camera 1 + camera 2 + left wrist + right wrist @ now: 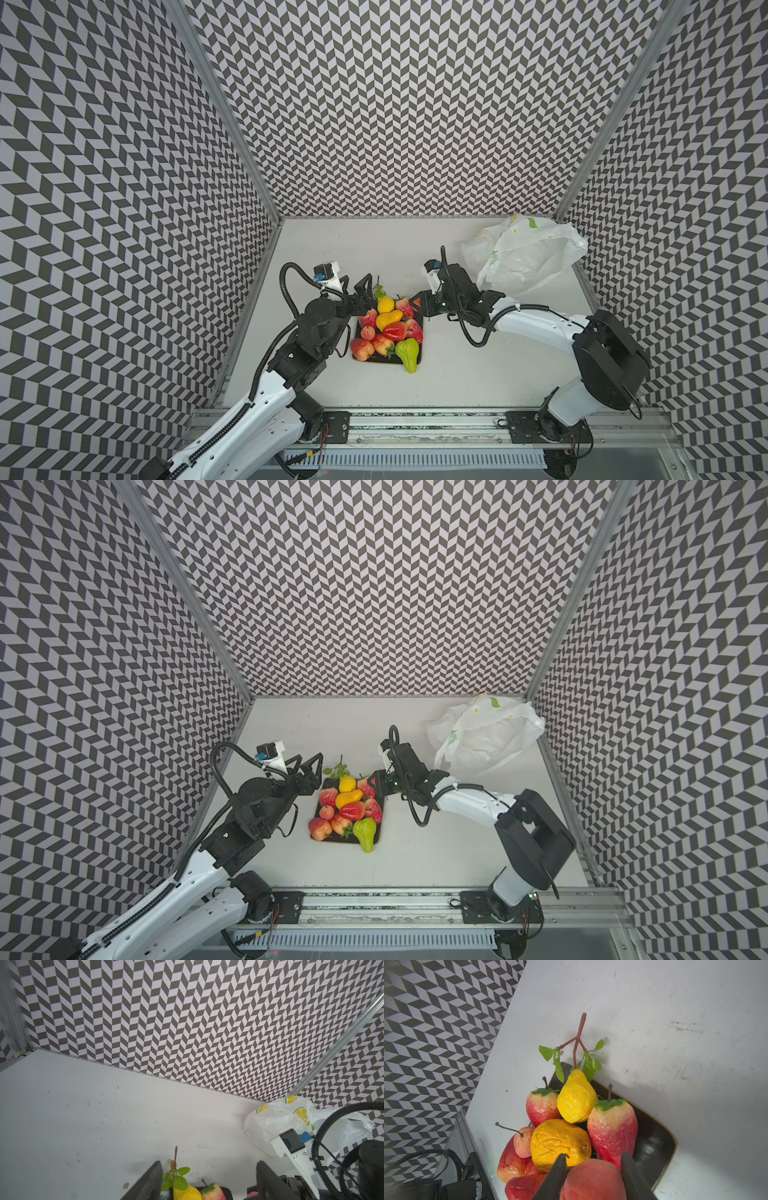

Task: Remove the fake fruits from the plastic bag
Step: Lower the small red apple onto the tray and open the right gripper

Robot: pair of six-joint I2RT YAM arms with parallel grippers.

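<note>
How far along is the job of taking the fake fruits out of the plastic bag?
Done: a pile of fake fruits sits on the dark plate, apart from the plastic bag crumpled in the far corner. In hand: the right gripper is shut on a reddish fruit over the plate; the left gripper is open. Left: releasing that fruit; the bag's inside is hidden.

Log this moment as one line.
left gripper: open, empty, beside plate | right gripper: shut on peach over plate | fake fruits: piled on plate | plastic bag: crumpled, far right corner
</note>
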